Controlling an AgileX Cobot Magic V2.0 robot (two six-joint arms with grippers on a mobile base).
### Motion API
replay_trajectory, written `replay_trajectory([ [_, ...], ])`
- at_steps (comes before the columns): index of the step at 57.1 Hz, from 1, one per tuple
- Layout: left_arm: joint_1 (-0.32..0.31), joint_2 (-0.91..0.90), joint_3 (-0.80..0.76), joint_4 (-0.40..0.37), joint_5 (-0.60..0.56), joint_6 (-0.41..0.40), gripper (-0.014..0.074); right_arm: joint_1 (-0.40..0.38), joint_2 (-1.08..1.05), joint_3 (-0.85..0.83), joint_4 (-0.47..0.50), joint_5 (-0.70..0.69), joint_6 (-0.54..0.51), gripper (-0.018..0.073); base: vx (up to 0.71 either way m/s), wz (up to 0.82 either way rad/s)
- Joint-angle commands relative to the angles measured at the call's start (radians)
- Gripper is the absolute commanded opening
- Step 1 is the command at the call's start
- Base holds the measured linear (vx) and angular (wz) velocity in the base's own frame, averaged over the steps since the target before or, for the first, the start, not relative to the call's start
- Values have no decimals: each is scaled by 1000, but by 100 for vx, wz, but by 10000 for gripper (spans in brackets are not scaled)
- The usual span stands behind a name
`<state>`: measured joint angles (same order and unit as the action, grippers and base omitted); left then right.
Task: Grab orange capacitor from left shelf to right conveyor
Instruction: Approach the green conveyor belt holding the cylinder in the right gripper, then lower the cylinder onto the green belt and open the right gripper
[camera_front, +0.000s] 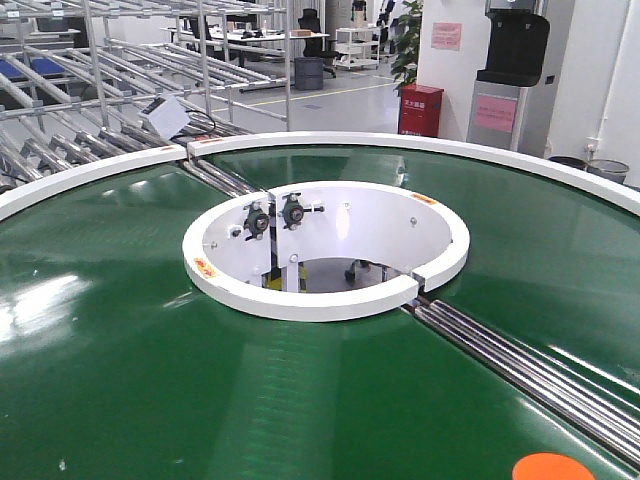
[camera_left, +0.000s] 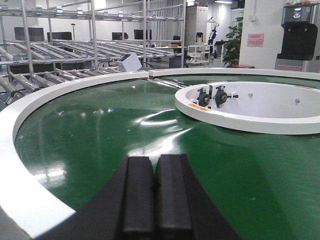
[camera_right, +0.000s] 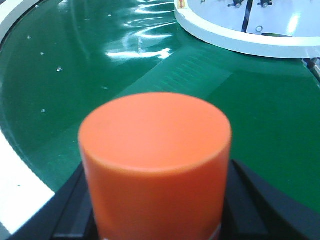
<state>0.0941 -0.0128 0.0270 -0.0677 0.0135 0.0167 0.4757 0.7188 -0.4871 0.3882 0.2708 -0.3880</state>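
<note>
Delivery step, by the look of it: pinching orange capacitor (camera_right: 155, 165) in right pincer (camera_right: 159, 216) over right conveyor (camera_right: 75, 75), with left pincer (camera_left: 152, 197) pressed together. Next: lower gently, spread, withdraw.

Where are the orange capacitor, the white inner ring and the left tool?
orange capacitor (camera_right: 155, 165): right wrist view, rounded top edge.
white inner ring (camera_front: 300, 303): exterior front view, near rim.
left tool (camera_left: 155, 172): left wrist view, seam between closed pads.

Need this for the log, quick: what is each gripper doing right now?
Left gripper: closed, holding nothing.
Right gripper: closed on the orange cylinder.
</note>
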Motion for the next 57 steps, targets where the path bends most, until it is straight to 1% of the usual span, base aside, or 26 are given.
replay_trajectory([
  [1, -2, -11, 32, -7, -81, -6, -6, 2, -7, -30, 6, -74, -7, 361, 7, -5],
  [57, -2, -11, 32, -7, -81, -6, -6, 2, -4, -30, 7, -82, -1, 361, 1, -1],
])
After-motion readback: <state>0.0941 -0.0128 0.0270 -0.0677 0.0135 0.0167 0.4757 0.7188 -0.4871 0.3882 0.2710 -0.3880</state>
